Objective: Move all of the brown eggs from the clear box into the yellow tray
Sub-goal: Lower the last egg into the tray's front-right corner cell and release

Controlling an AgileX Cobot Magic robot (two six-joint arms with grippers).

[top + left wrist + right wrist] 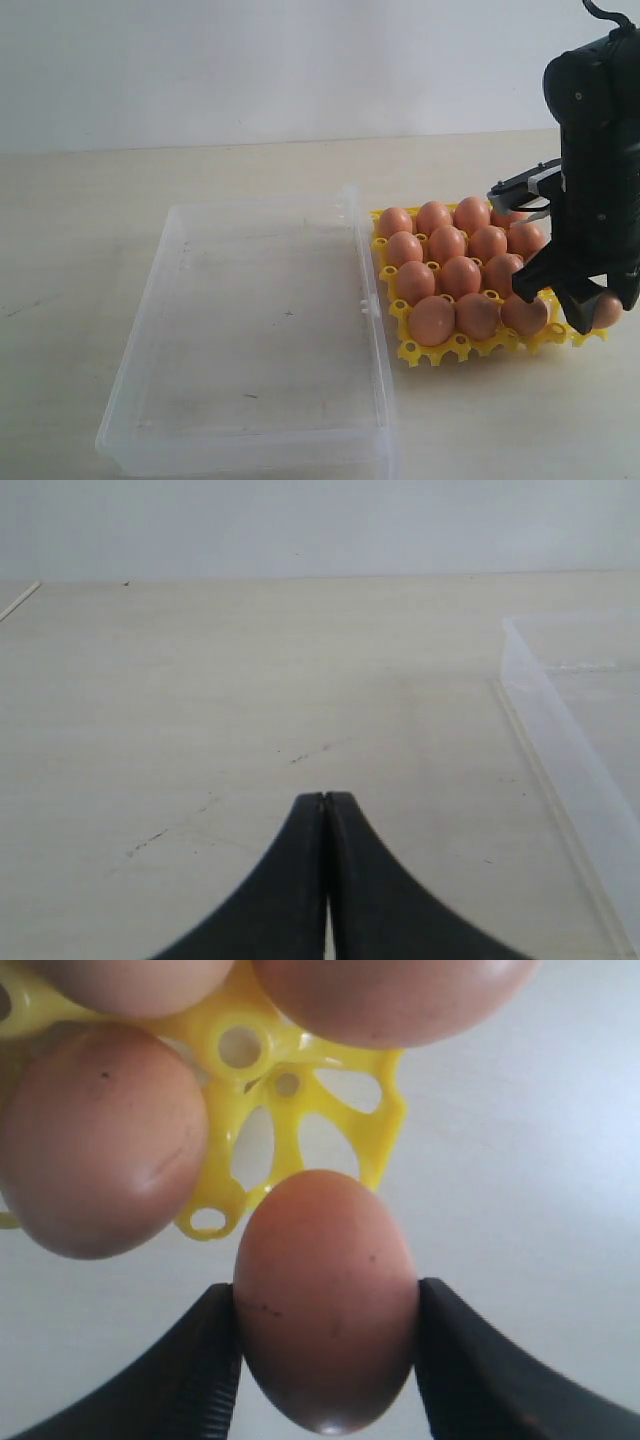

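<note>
Right wrist view: right gripper (327, 1305), pointed downward, clamps one brown egg (325, 1260) at the yellow tray's (262, 1085) corner.

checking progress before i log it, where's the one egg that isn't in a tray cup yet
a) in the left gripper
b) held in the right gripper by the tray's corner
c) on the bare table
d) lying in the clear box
b: the right wrist view shows the egg clamped in the right gripper just off a corner of the yellow tray, and the clear box holds no eggs.
</note>
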